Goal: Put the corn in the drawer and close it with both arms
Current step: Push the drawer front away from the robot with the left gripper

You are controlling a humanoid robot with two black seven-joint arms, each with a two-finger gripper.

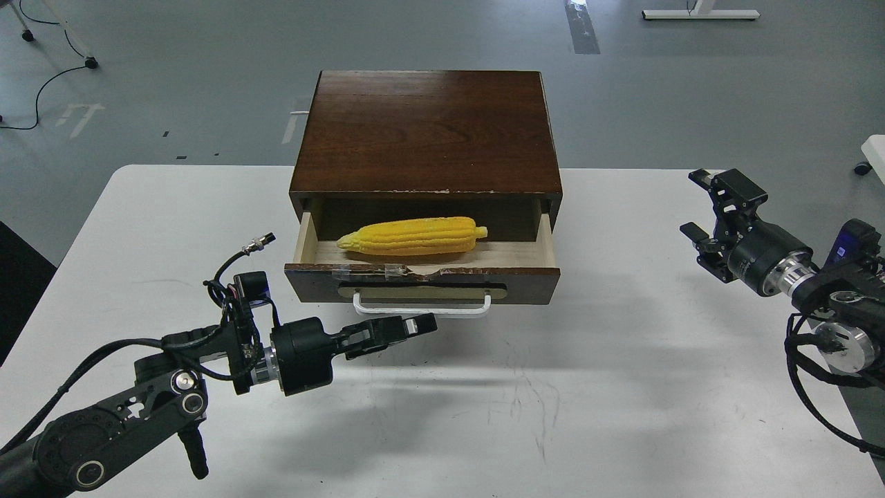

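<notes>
The yellow corn (412, 236) lies lengthwise inside the open drawer (422, 282), tapered end to the left. The drawer has a dark brown front, a chipped, taped top edge and a white bar handle (422, 309). It sticks out of a dark wooden cabinet (427, 131). My left gripper (423, 324) points right just in front of and below the handle's middle, fingers pressed together and holding nothing. My right gripper (697, 205) hovers over the table well to the right of the drawer, fingers spread and empty.
The cabinet stands at the back middle of a white table (608, 373). Grey floor lies beyond the table's far edge. A cable with a metal plug (257, 243) loops up from my left wrist near the drawer's left corner.
</notes>
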